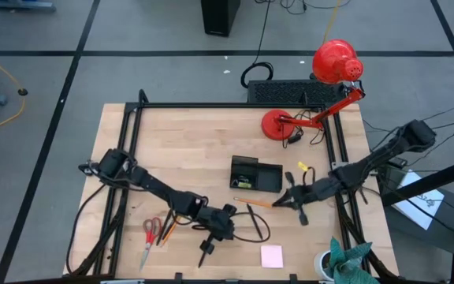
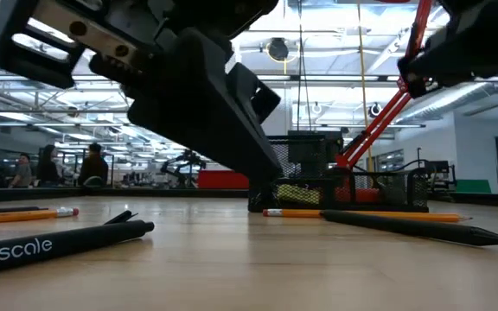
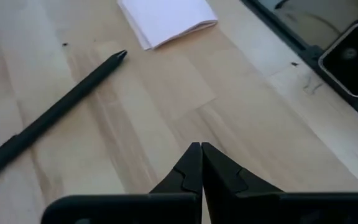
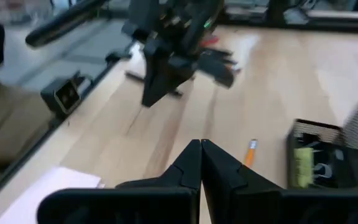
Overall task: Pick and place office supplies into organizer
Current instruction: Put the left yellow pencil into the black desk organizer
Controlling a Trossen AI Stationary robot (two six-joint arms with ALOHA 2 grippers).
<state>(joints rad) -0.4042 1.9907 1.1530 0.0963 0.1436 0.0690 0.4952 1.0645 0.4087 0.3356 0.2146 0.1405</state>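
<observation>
The black organizer [image 1: 256, 174] stands mid-table with a yellow-green piece [image 4: 303, 165] inside. An orange pencil [image 1: 254, 203] and a black pen [image 2: 413, 227] lie just in front of it. Red-handled scissors [image 1: 150, 235] and more pens [image 1: 168, 229] lie near the front left, and the pale sticky-note pad [image 1: 272, 255] near the front edge. My left gripper [image 3: 201, 149] is shut and empty, hanging low over bare wood between a black pen [image 3: 55, 112] and the pad [image 3: 166, 18]. My right gripper [image 4: 201, 146] is shut and empty, above the table by the pencil's [image 4: 250, 152] end.
A red desk lamp [image 1: 321, 87] stands at the back right beside a black slab [image 1: 290, 91]. A black frame rail [image 1: 132, 142] runs along the table's left and far sides. A small camera [image 3: 353, 59] sits at the near edge. A teal thing in a cup [image 1: 345, 260] stands at the front right corner.
</observation>
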